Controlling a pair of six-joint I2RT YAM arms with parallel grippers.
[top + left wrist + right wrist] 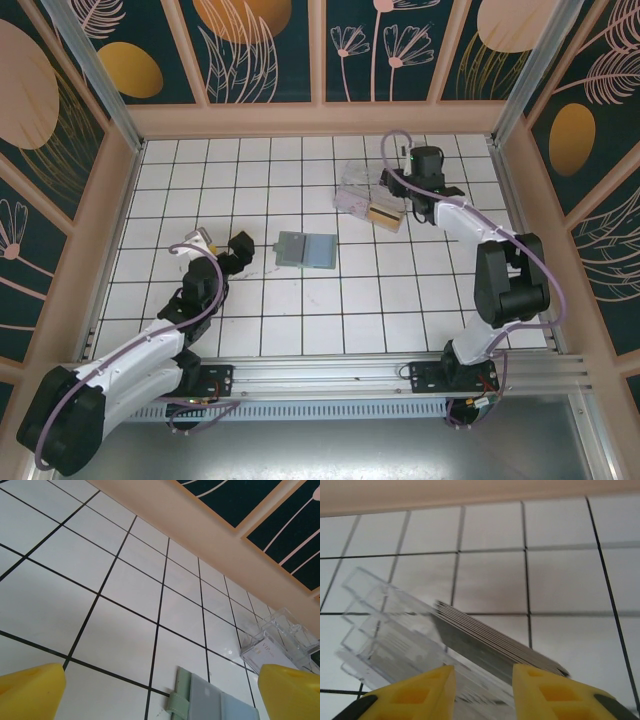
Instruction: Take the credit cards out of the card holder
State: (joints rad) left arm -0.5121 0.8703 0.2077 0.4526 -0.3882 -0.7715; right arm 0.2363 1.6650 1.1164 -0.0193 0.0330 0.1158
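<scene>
We see the card holder (304, 250) lying opened flat on the white tiled table (300, 320), a little left of the centre of the top view. It is a thin, soft-looking matte rectangle, greener on its left half and bluer grey on its right. Its long axis runs left to right across the frame, barely tilted. In the left wrist view its edge shows at the bottom, with a small pale green strap (177, 705) at its left end. The left gripper (243, 252) sits just left of the holder and apart from it; its yellow fingertips (31, 690) are spread wide at the two bottom corners and hold nothing. Toward the upper right of the top view stands a clear hard plastic tray (362, 190) (stepped, glossy, sharp-cornered). In the right wrist view the right gripper (484, 692) has its yellow fingers narrowly apart over a slanting stack of thin grey cards (495, 640) resting against that tray; we cannot tell whether it grips one
</scene>
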